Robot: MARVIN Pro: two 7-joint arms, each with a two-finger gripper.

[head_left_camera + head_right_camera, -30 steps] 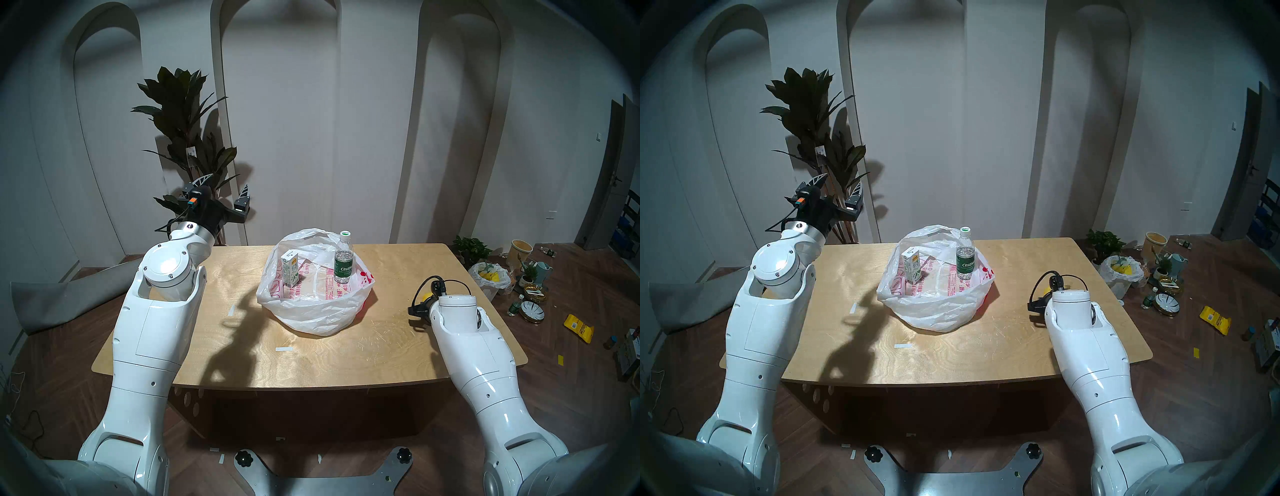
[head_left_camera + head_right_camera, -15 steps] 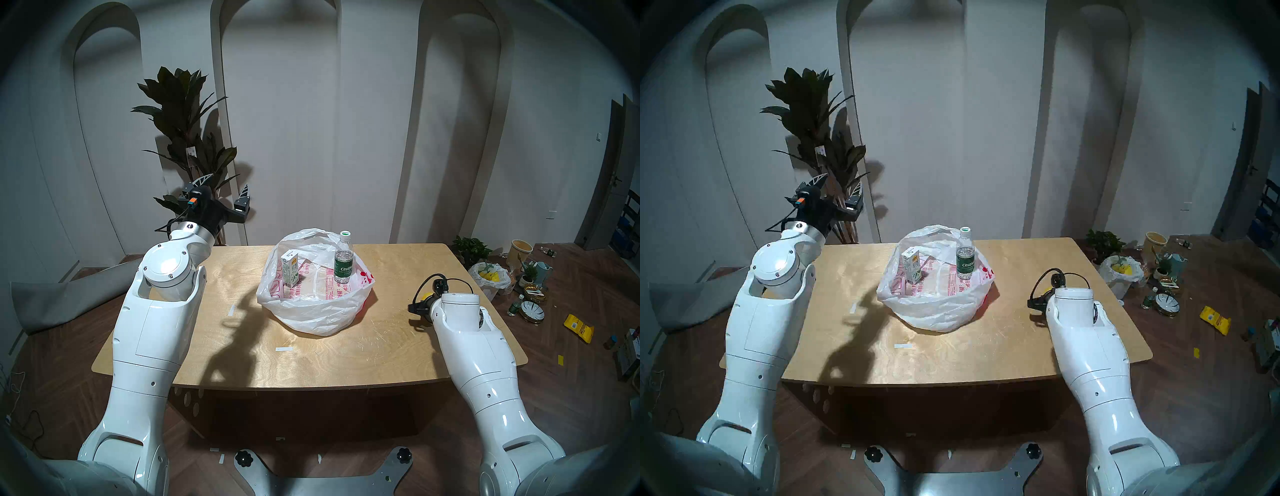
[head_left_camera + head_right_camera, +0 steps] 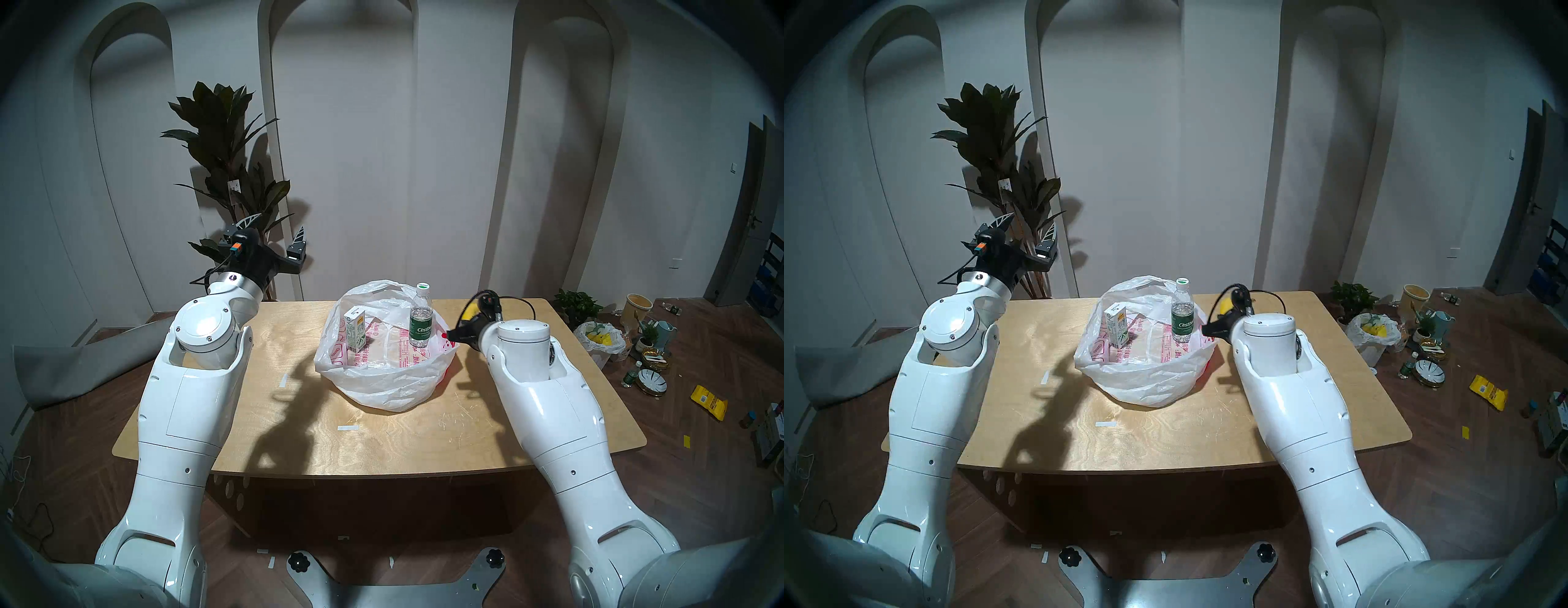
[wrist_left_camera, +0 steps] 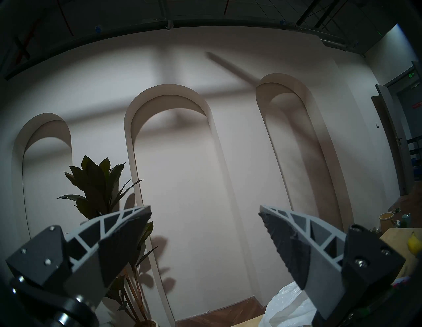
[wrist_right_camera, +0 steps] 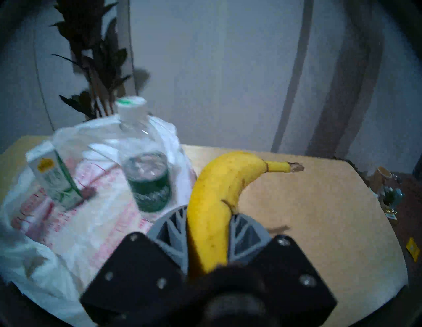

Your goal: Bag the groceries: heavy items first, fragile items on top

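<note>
Over the table just right of the bag, right gripper point(image 5: 209, 219) pinches the banana point(image 5: 219, 194) lengthwise between its jaws (left gripper point(image 4: 205, 228) gapes).

On counter point(image 3: 382, 433), centre: bag point(image 3: 384, 382). Inside bag, carton point(image 3: 354, 328) at 10 o'clock, bottle point(image 3: 421, 316) at 2 o'clock, both upright. At 3 o'clock, just beside bag: banana point(image 5: 217, 194) in right pincer point(image 5: 208, 225). Beyond counter at 11 o'clock: plant point(image 3: 231, 170).
</note>
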